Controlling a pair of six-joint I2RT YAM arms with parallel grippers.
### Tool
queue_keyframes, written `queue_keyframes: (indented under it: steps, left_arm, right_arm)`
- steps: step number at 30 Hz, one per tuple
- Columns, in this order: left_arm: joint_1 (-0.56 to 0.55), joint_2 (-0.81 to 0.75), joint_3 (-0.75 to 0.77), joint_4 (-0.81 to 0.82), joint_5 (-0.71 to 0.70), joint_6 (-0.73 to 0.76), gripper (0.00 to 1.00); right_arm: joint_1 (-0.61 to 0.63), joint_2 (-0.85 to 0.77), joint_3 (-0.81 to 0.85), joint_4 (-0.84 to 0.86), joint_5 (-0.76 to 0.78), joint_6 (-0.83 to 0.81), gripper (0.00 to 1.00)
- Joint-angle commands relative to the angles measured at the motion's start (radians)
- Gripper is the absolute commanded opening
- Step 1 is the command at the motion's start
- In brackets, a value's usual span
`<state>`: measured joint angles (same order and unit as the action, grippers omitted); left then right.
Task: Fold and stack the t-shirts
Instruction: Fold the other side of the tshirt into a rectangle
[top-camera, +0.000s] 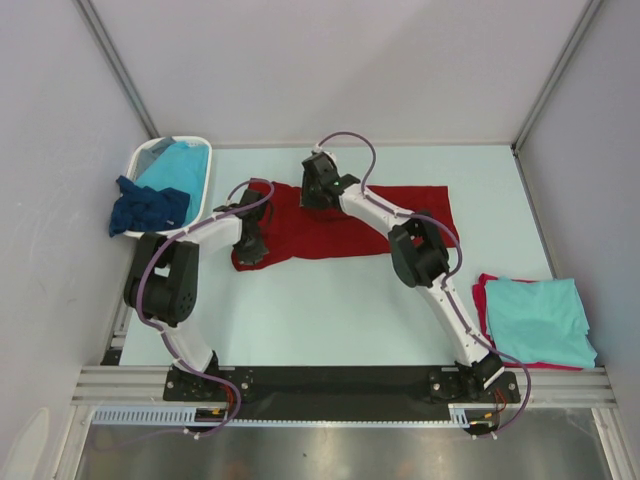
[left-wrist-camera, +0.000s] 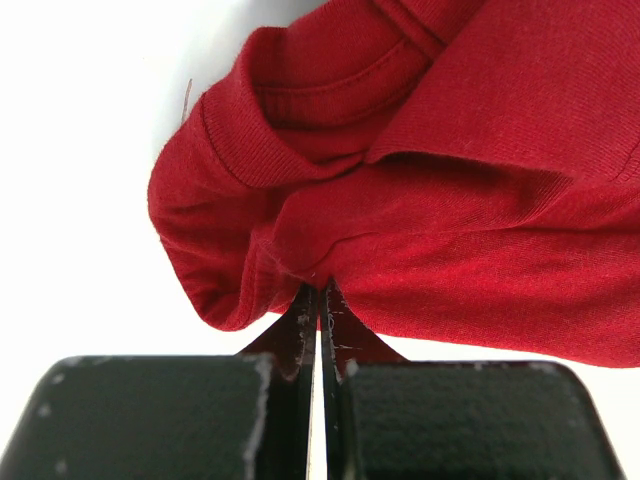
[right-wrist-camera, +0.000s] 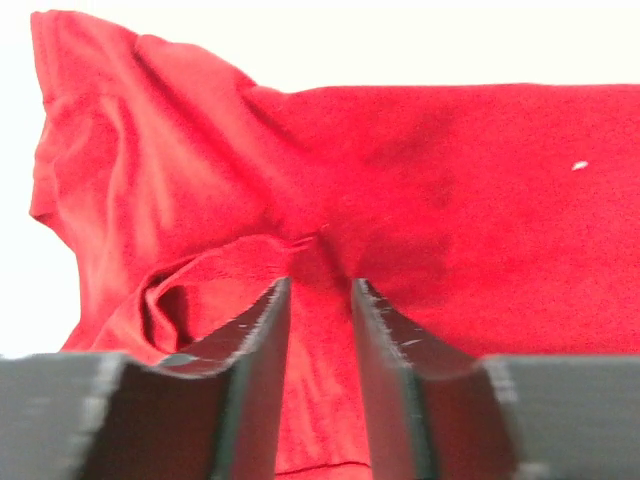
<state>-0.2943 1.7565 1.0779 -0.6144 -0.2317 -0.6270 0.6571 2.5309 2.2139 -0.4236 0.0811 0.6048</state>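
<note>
Cloth of the dark red t-shirt (top-camera: 310, 238) is spread across the middle of the table (top-camera: 330, 310), its length running left to right, with the left end bunched and the right part lying flat. That bunched end, where a stitched hem is seen in the left wrist view, is pinched by the left gripper (left-wrist-camera: 318, 300). Its 2 fingers are pressed together on a fold of the cloth, a hold judged to serve as an anchor or a lifting point for a fold.

The right gripper (right-wrist-camera: 320, 290) is set over the cloth, in from the far edge of the shirt, toward its left half. Its jaws are parted, with red cloth seen through the gap and nothing clamped, and it is opening over a crease in from that edge.

At the near right, a folded turquoise t-shirt (top-camera: 540, 320) is laid on a red t-shirt (top-camera: 480, 295), presumably the stack to be added to. At the far left, a loose turquoise t-shirt (top-camera: 180, 165) is held in a white basket (top-camera: 209, 165) and a navy t-shirt (top-camera: 148, 208) is draped over its near rim, presumably awaiting folding.

No brand, label or legible writing is found on the shirts, the basket or the arms.
</note>
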Motion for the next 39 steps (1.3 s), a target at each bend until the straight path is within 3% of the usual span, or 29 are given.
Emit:
queue_keyframes:
  steps: [1,5,10,15,19,28,30,33,39]
  left_arm:
    - [-0.005,-0.038,-0.022,-0.044,0.002,0.015,0.07]
    - [-0.016,-0.113,-0.026,-0.042,-0.024,0.015,0.16]
    - [-0.032,-0.17,0.008,-0.045,-0.044,0.023,0.23]
    - [-0.091,-0.157,0.121,-0.073,-0.101,0.032,0.25]
    - [-0.129,-0.103,0.2,-0.065,-0.112,0.053,0.27]
    - [-0.129,0.092,0.367,-0.081,-0.081,0.052,0.26]
    - [-0.129,0.103,0.385,-0.084,-0.081,0.052,0.25]
    - [-0.129,0.115,0.41,-0.085,-0.083,0.05,0.25]
    - [-0.132,0.104,0.425,-0.104,-0.093,0.05,0.25]
  right_arm:
    - [-0.001,-0.108,-0.038,0.005,0.078,-0.033,0.43]
    - [0.013,-0.352,-0.302,0.043,0.147,-0.068,0.52]
    - [-0.004,-0.544,-0.557,-0.032,0.166,-0.048,0.44]
    - [-0.01,-0.679,-0.791,0.019,0.181,-0.022,0.45]
    - [-0.001,-0.695,-0.821,-0.033,0.155,-0.011,0.44]
    - [-0.02,-0.69,-0.916,-0.015,0.137,-0.014,0.24]
    - [-0.031,-0.669,-0.905,-0.012,0.123,-0.014,0.14]
    - [-0.042,-0.65,-0.896,-0.006,0.109,-0.014,0.08]
    - [-0.05,-0.636,-0.896,0.011,0.097,-0.008,0.02]
